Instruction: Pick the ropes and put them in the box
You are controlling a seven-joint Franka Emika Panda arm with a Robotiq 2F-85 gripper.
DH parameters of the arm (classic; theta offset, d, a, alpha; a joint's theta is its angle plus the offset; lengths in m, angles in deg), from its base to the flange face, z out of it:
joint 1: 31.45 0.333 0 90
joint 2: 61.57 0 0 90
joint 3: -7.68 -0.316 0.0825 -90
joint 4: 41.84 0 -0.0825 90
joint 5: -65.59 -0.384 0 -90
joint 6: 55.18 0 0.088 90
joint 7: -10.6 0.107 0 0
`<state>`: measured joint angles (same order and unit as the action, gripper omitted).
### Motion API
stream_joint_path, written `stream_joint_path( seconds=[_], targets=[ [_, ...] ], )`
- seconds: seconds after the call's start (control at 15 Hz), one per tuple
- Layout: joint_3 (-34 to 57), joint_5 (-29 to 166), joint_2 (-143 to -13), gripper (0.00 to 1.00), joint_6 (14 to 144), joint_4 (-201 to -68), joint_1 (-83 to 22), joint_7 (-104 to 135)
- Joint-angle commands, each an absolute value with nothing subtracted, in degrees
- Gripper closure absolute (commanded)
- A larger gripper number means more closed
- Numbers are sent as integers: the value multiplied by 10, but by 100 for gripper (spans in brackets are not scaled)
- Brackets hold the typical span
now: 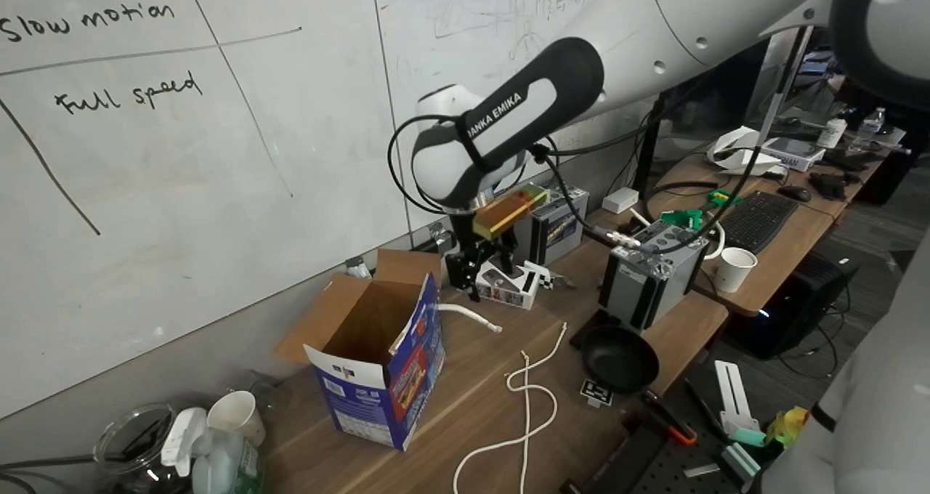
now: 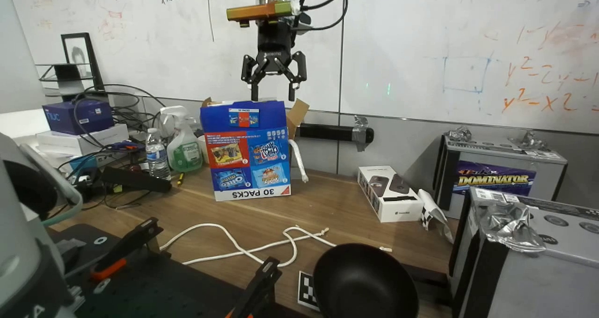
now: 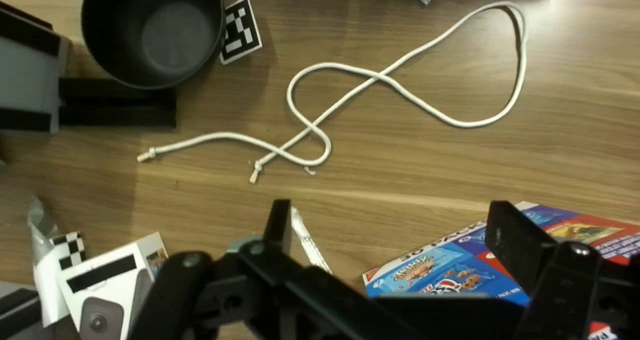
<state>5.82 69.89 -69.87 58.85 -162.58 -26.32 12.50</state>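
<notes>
- White thin rope: loose on the table, crossing itself, outside the box.
- White thick rope: one end pokes out beside the box; rest hidden, route unclear.
- Box: upright, flaps splayed; floor not visible, contents can't tell.
- Gripper: jaws wide apart, nothing held; hangs near the box. In wrist view the thick end shows between the fingers, apparently well below.
- Step, my read: pre-grasp, no rope lifted yet. Thick rope probably the target, not certain.
- Next: centre over that end, go down, pinch, then raise enough to clear the rim before moving over the mouth and letting go. Long limp tail may drag on a flap, so feed it in. Thin rope left for after.
</notes>
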Motion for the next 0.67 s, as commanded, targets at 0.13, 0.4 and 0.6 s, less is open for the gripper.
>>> stream_joint_path(
  seconds=[0.13,0.4,0.6],
  targets=[
    [58,684,-707,0,840,-1743,-300,-6],
    [46,649,-780,0,964,-1757,-330,-89],
    [16,609,-834,0,1002,-1737,-365,-154]
  ],
)
